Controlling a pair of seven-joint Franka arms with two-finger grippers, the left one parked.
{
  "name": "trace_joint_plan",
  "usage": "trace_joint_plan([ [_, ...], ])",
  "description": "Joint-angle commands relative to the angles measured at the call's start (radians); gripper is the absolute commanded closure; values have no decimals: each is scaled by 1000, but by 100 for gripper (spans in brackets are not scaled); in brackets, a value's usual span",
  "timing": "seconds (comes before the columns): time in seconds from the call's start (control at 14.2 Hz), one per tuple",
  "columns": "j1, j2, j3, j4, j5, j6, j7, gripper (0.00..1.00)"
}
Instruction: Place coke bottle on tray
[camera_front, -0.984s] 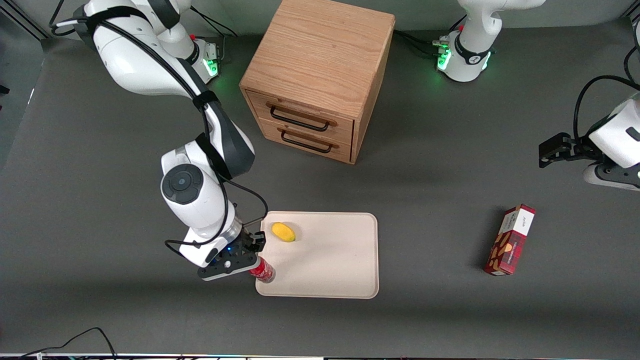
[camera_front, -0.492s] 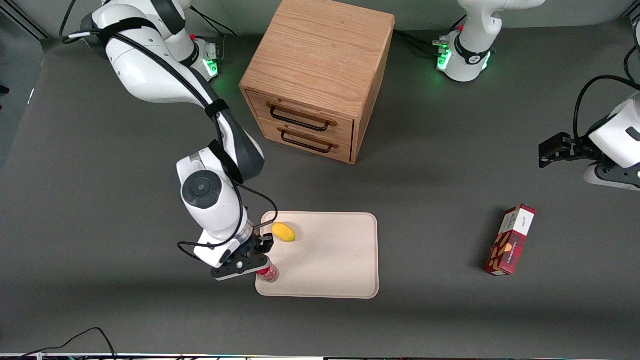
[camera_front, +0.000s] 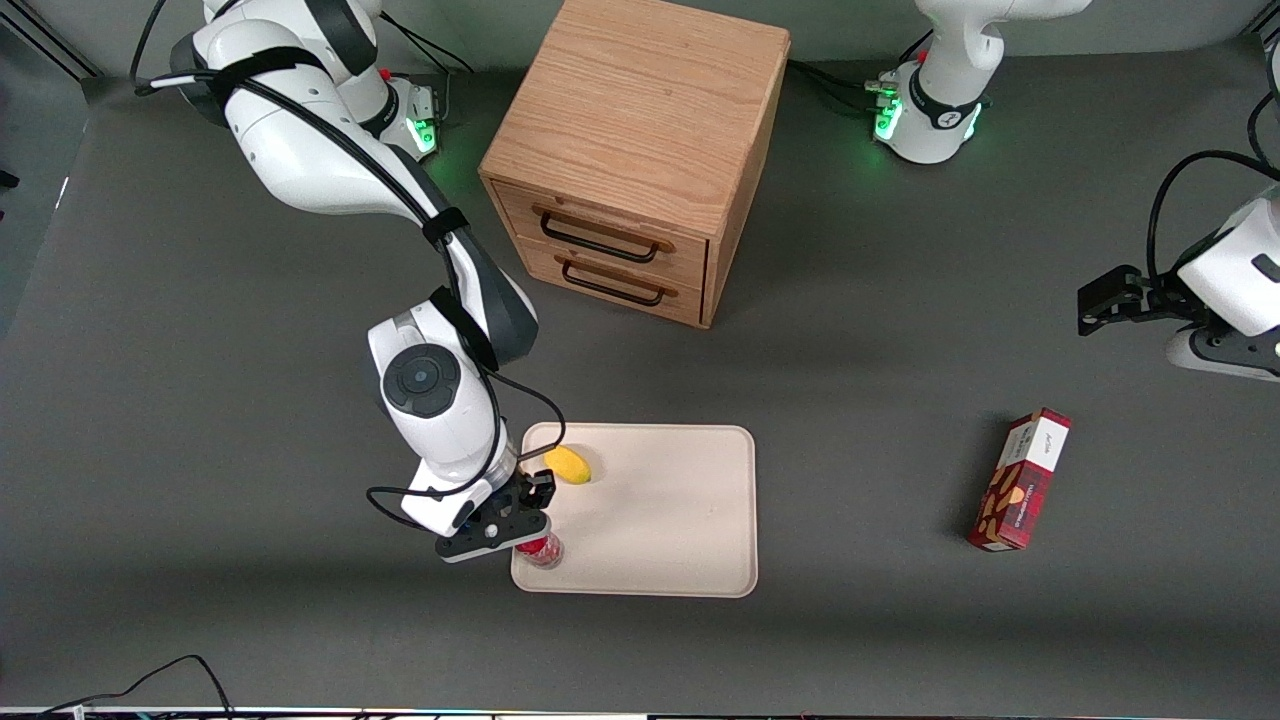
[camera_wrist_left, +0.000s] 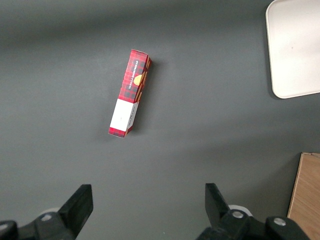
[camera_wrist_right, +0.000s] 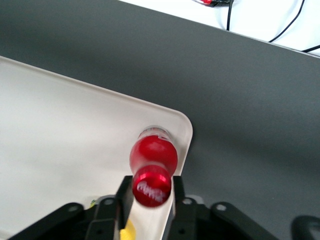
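The coke bottle (camera_front: 541, 549) is a small red bottle with a red cap. My right gripper (camera_front: 522, 532) is opening around it near the cap. It stands upright on the corner of the tray (camera_front: 660, 520) that is nearest the front camera at the working arm's end. In the right wrist view the fingers (camera_wrist_right: 125, 196) stand on either side of the cap of the bottle (camera_wrist_right: 153, 156). Its clear base is just inside the rim of the tray (camera_wrist_right: 60, 130).
A yellow fruit-like object (camera_front: 567, 465) lies on the tray, farther from the camera than the bottle. A wooden two-drawer cabinet (camera_front: 635, 150) stands farther back. A red-and-white box (camera_front: 1020, 480) lies toward the parked arm's end and also shows in the left wrist view (camera_wrist_left: 131, 92).
My gripper has lowered the bottle onto the tray's corner. The arm has swung along with it.
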Motion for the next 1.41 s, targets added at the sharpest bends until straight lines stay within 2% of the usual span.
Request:
trace_joint_plan([
  [0.0, 12, 5, -8, 35, -26, 0, 34, 8],
  [0.21, 2, -32, -8, 34, -20, -23, 34, 5],
  [0.42, -7, -117, -8, 26, -21, -188, 34, 0],
  [0.56, -49, -212, -2, -33, -14, -306, 31, 0],
  [0.63, -91, -269, 10, -79, 7, -338, 22, 0],
  [0.84, -294, -461, 86, -251, 159, -414, -82, 0],
  [0.98, -393, -558, 116, -313, 175, -486, -90, 1],
  [1.34, -487, -728, 118, -369, 173, -613, -90, 0],
])
